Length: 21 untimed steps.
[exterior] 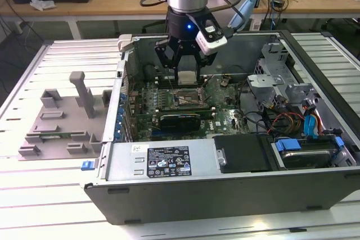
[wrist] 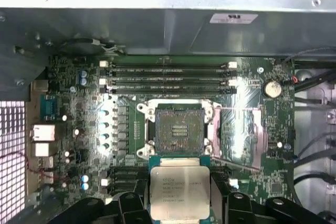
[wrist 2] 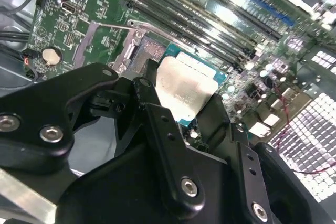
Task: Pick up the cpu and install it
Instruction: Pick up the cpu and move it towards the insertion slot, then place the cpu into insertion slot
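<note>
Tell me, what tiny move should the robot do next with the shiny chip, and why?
Probably nudge the gripper so the cpu lines up squarely over the open socket before going lower. The gripper is shut on the cpu above the motherboard, and in the first wrist view the cpu looks beside the socket's dark centre, not yet in it.

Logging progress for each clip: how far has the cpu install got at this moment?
The pickup looks done: the claw is shut on the cpu and holds it inside the computer case, over the motherboard. The install is not finished: the socket is open and empty, and the cpu is not yet seated in it.
</note>
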Motion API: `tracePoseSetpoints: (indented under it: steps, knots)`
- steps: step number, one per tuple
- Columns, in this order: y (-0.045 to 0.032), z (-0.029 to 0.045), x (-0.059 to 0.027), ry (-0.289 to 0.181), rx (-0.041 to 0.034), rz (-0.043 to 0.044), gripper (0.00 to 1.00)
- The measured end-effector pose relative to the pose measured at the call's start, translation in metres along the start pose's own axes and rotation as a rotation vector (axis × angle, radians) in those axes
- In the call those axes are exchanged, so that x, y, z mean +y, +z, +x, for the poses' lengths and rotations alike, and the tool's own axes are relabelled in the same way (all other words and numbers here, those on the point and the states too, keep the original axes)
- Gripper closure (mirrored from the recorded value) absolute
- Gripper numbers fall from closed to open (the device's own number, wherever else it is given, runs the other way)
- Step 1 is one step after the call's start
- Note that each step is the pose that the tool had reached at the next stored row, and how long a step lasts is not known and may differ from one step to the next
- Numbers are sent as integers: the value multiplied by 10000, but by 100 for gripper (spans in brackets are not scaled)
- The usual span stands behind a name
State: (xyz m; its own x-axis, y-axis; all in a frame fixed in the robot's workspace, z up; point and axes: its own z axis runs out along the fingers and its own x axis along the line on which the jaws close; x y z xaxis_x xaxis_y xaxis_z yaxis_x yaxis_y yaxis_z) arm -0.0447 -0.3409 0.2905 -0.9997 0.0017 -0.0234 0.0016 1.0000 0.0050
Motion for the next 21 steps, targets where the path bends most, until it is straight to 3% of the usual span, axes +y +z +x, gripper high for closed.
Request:
tracePoseSetpoints:
  steps: [5,9,21]
  knots:
    - [75,2,98,-14,-36,2,45]
    - [185,4,142,-43,-72,12,45]
    - [192,5,143,-43,-73,20,45]
